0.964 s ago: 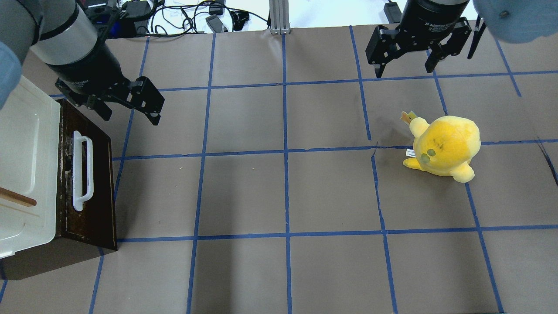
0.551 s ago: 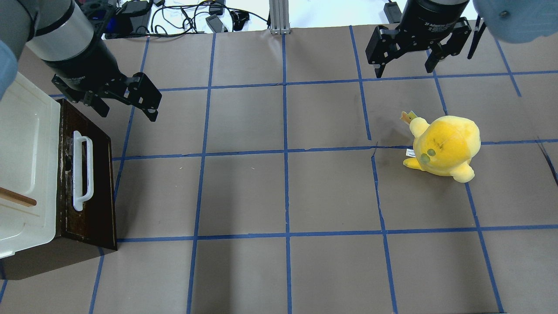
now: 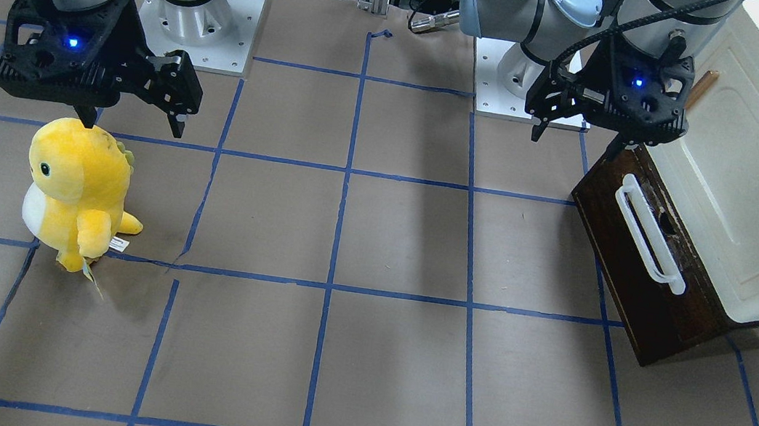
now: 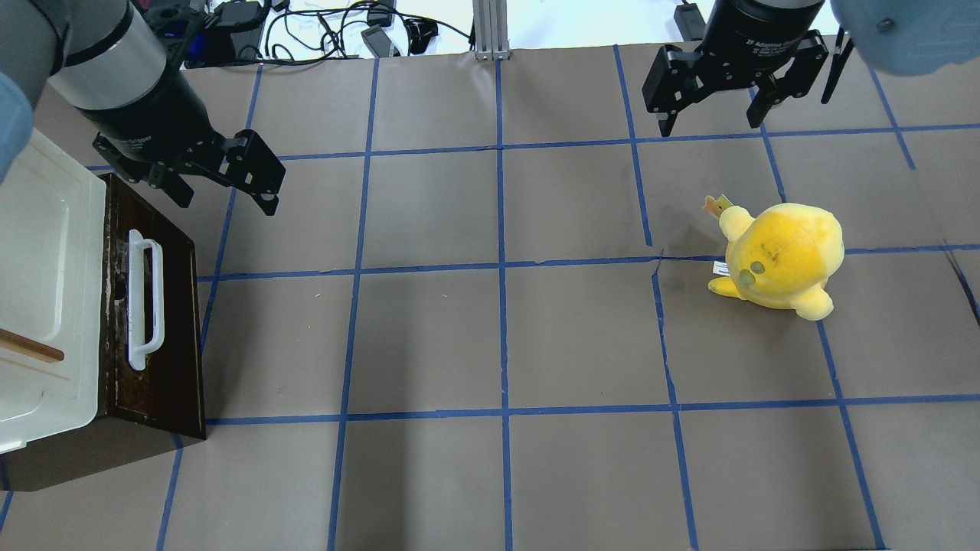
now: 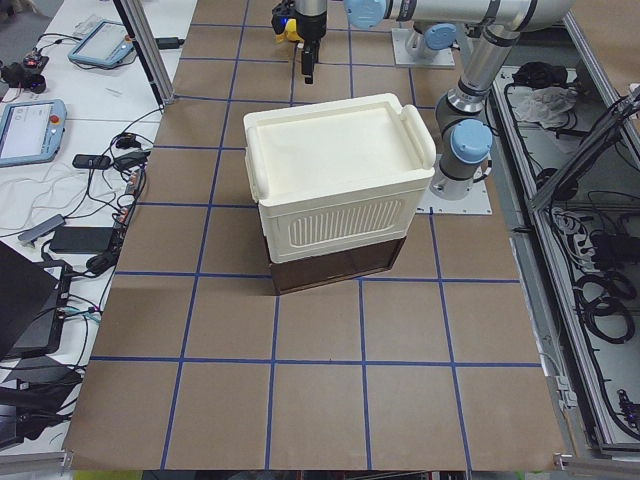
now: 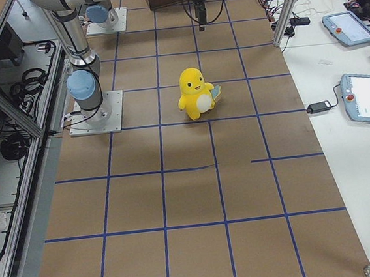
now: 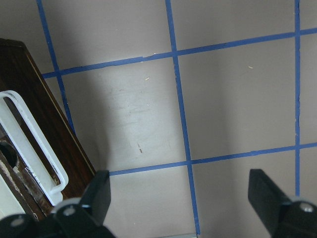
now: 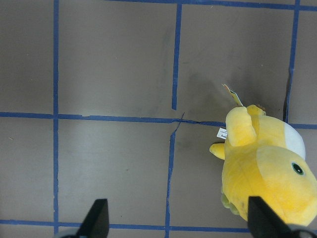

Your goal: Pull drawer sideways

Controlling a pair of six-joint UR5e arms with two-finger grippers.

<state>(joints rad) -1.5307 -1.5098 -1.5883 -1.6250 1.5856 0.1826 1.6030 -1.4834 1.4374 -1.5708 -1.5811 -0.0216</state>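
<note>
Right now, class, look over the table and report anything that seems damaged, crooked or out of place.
The blue tape grid is broken and kinked beside the yellow plush toy, with a dark crack in the paper. The drawer front looks scuffed, with a hole behind its white handle.

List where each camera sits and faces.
Overhead: behind robot, looking down; left gripper, right gripper, drawer, plush.
Front-facing: across the table, facing robot; both bases and grippers.
Exterior left: table's left end; cabinet, left arm.
Exterior right: table's right end; plush, right arm.
Left wrist: down at drawer handle; own fingertips.
Right wrist: down at plush; own fingertips.
Shared: overhead and front-facing show drawer and plush.
</note>
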